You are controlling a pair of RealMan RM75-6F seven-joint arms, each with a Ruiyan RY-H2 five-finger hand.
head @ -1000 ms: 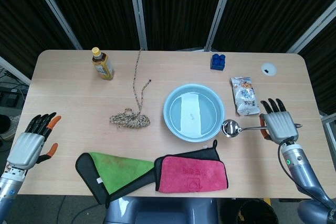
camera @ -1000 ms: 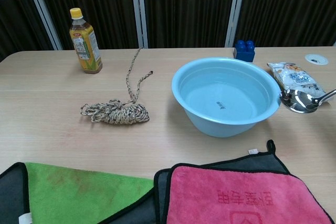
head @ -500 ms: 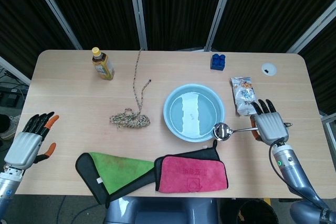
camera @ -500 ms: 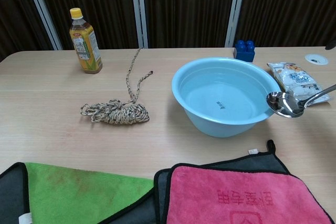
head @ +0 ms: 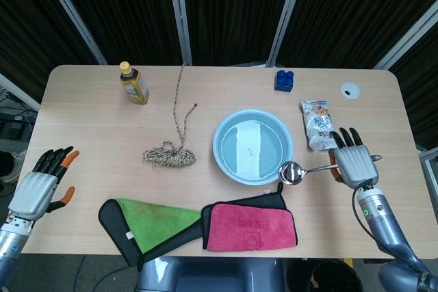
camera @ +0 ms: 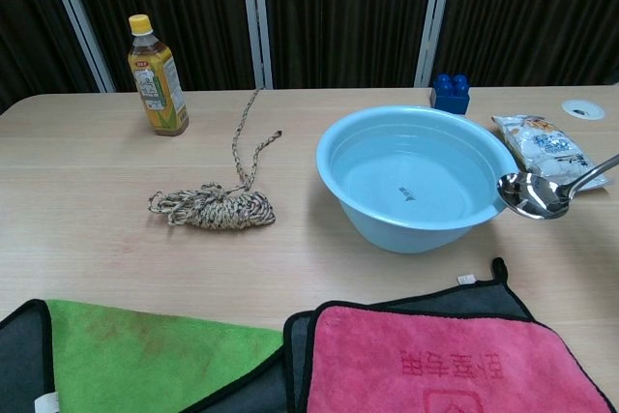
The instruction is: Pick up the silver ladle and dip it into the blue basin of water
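Over the last second the ladle (head: 294,171) has stayed in the air: its bowl, which already hung beside the basin (head: 252,146) toward the right of the frame, now hangs in the air just off the basin's lower right rim. In the last half second it has barely shifted, drifting a touch to the right in both views. So the pick-up looks done, and what remains is to carry the bowl up and left over the rim and lower it into the water.

In the chest view the ladle (camera: 535,193) sits at the right edge of the frame, bowl level with the basin (camera: 416,177) rim and just outside it, its handle slanting up and out of the picture.

The right hand (head: 353,158) is at the right of the head view, back of the hand toward the camera, fingers pointing to the top of the frame. The handle runs from the bowl rightward under the hand and pokes out past its far side; the fingers are clamped on the handle from beneath, though the grip itself is hidden.

The left hand (head: 40,186) rests at the lower left edge, holding nothing, fingers apart.
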